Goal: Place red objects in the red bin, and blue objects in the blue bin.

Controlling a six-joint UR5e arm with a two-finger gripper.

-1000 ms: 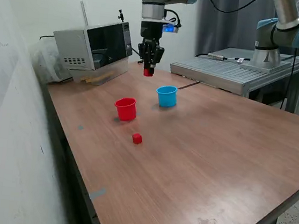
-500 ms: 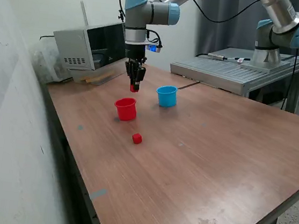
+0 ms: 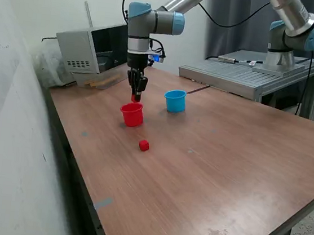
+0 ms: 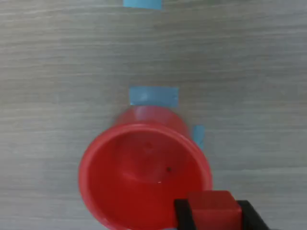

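Pinching red cube between fingers, above red cup.

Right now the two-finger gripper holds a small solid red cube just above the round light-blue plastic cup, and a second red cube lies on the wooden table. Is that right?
Not quite: the cup is wrong. The gripper holds the small solid red cube above the round red plastic cup, as the wrist view shows. The light-blue plastic cup stands apart, toward the exterior view's right. The second red cube does lie on the wooden table.
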